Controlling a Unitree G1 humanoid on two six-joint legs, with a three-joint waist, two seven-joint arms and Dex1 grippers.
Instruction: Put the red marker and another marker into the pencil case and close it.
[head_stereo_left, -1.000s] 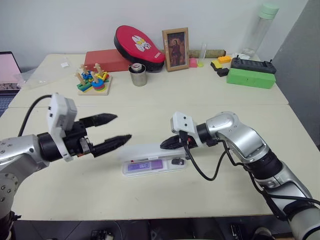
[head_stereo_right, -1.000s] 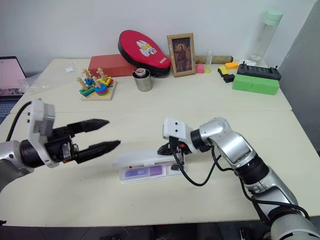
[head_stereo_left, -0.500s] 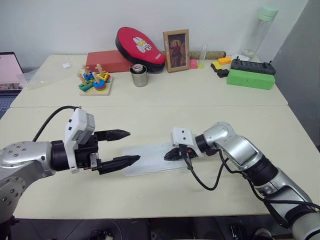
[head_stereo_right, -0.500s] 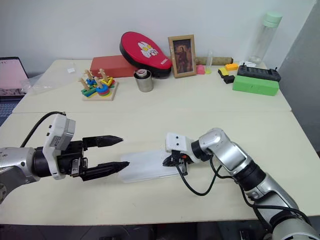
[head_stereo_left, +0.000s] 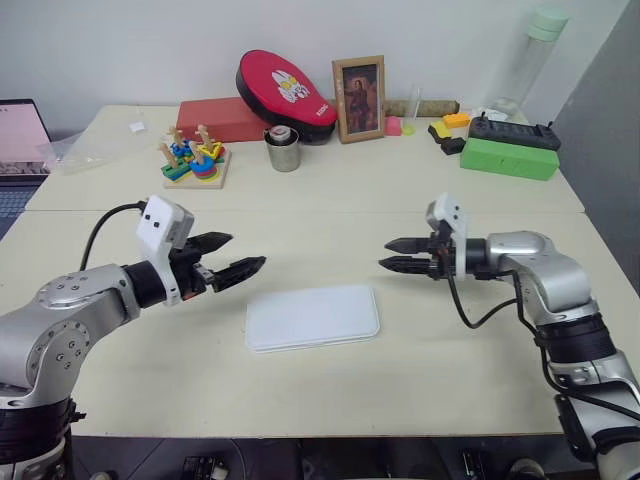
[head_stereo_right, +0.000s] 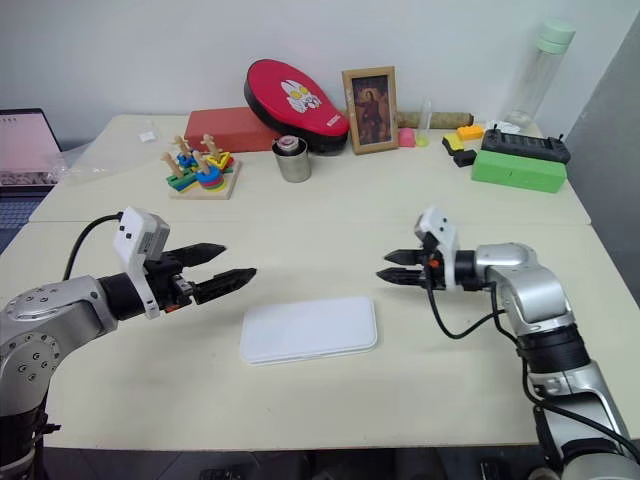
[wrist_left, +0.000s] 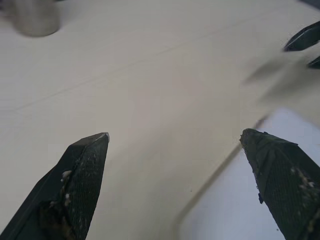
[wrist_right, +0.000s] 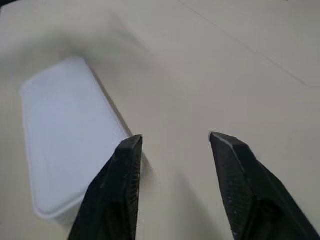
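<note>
Between two empty, open-fingered grippers, left gripper (head_stereo_left: 238, 257) and right gripper (head_stereo_left: 398, 254), the pencil case (head_stereo_left: 312, 317) is lying shut, smooth white rounded plastic, on the matte cream counter (head_stereo_left: 420, 190), unobstructed.

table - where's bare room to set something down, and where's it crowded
Bare: the near table in front of the closed pencil case, and the strip between it and the steel cup. Crowded: the far edge, from stacking toy to green box.
</note>
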